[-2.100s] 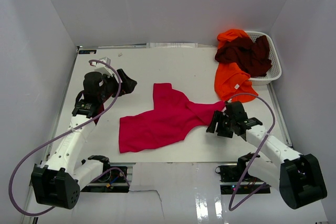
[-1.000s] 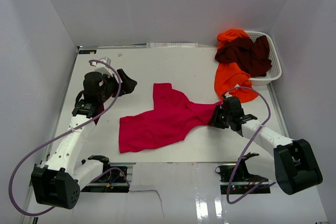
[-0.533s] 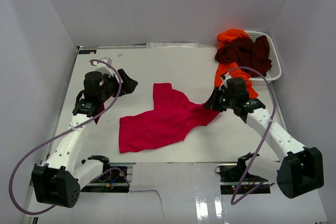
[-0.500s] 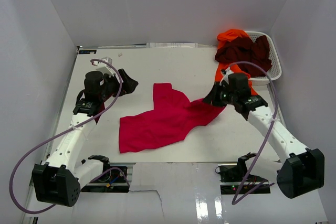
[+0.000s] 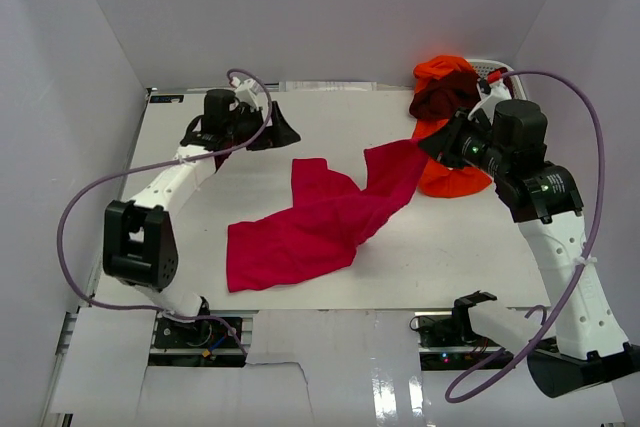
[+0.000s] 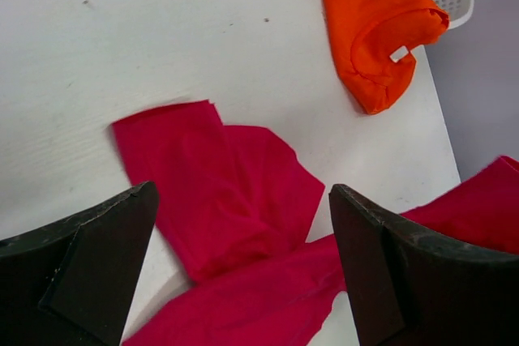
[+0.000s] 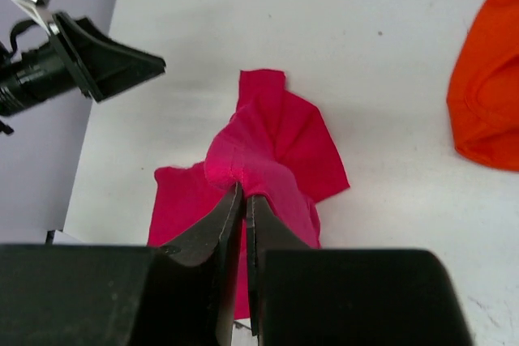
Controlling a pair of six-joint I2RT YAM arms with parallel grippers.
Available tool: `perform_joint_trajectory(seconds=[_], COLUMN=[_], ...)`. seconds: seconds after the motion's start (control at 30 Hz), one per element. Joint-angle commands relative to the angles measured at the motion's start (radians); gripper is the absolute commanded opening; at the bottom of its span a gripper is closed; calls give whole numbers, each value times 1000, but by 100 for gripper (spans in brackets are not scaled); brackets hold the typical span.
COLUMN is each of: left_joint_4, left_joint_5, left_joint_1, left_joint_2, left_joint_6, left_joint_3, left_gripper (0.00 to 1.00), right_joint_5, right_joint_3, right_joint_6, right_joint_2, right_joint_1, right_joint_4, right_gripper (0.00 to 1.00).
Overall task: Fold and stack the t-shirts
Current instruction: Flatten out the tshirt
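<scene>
The crimson t-shirt (image 5: 305,232) lies crumpled mid-table, and its right edge is pulled up off the surface. My right gripper (image 5: 428,144) is shut on that raised edge, with a fold pinched between the fingertips (image 7: 243,192) in the right wrist view. Over the back left of the table hovers my left gripper (image 5: 287,128), open and holding nothing. Its two fingers (image 6: 89,257) frame the crimson t-shirt (image 6: 235,200) below. The orange t-shirt (image 5: 447,175) with a white neck label (image 6: 398,54) hangs out of the basket. The maroon t-shirt (image 5: 443,95) lies on top of it.
The white mesh basket (image 5: 487,68) stands at the back right corner, mostly hidden behind my right arm. More orange cloth (image 5: 440,69) is heaped at its back. White walls close in the table on three sides.
My right gripper shut on the crimson t-shirt's right edge and lifted it up and back toward the basket. My left arm swung from the left side to the back of the table.
</scene>
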Motion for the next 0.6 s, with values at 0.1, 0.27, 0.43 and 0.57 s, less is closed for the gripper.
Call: perform_joint_trajectory(seconds=[0.1, 0.27, 0.43, 0.57], left_joint_4=[-89, -270, -362, -381], left_joint_5=[195, 89, -12, -27], left_joint_1=[-32, -71, -94, -101], left_joint_2=[278, 467, 565, 614], left_joint_6=[60, 137, 157, 149], left_joint_3=[294, 480, 558, 572], left_gripper=[98, 98, 98, 94], right_joint_5=[80, 106, 109, 108], right_joint_3=[-79, -130, -136, -144], right_joint_6=[2, 0, -5, -6], right_joint_2=[-84, -151, -168, -176], right_joint_1=[-8, -11, -13, -13], right_joint_4=[-121, -157, -180, -184], right_gripper=[8, 8, 8, 8])
